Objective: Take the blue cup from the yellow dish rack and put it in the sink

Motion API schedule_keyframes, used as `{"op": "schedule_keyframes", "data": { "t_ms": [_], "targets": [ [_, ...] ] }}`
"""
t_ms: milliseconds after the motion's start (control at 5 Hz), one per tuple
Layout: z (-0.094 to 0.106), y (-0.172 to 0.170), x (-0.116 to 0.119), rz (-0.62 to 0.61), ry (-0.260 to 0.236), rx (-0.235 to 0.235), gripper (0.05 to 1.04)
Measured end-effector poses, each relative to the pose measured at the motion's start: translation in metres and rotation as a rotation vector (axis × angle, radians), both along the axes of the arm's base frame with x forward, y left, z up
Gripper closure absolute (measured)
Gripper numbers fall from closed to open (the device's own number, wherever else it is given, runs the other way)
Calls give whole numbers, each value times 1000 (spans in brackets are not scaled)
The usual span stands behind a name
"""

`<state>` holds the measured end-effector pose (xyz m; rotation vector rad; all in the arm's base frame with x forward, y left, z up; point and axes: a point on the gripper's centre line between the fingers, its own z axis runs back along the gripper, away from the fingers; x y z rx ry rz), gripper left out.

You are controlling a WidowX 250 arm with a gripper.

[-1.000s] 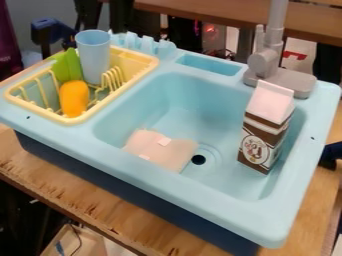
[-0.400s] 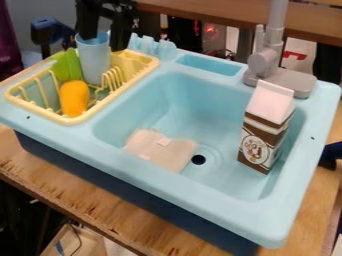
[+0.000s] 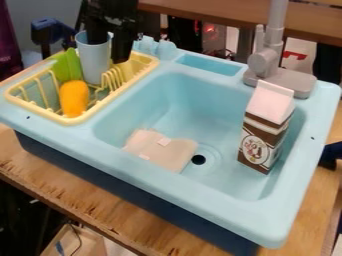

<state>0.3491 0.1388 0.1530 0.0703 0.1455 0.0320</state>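
At the upper left, my black gripper (image 3: 110, 50) hangs over the back of the yellow dish rack (image 3: 80, 119). It stands open, one finger at the mouth of the light blue cup (image 3: 93, 60) and the other to the right, outside the cup's rim. The cup is upright in the rack. Beside it are a green item (image 3: 65, 66) and an orange item (image 3: 74, 98). A brown and white carton (image 3: 264, 127) stands in the right part of the light blue sink (image 3: 194, 95). A flat pinkish piece (image 3: 160, 150) lies on the basin floor near the drain.
The grey faucet (image 3: 270, 60) rises from the sink's back right corner. Light blue prongs (image 3: 160, 49) stand behind the rack, and a shallow recess (image 3: 209, 64) lies along the back edge. The wooden table (image 3: 73, 197) carries the sink.
My gripper came into view from the top and moved down to the cup, its fingers now astride the cup's right rim. The other things have stayed put.
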Motion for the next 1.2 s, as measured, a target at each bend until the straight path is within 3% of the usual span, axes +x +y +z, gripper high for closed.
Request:
{"op": "schedule_keyframes", "data": {
  "t_ms": [200,400,600,800,1000,1200],
  "targets": [
    [-5,3,0,18,-15,-14,686],
    [-1,10,0,55,-30,-8,899],
    [25,16,8,72,-85,30,984],
    [53,15,10,85,-172,54,989],
    [119,-6,-6,85,-356,19,989],
    [122,-43,-25,57,-384,-50,989]
  ]
}}
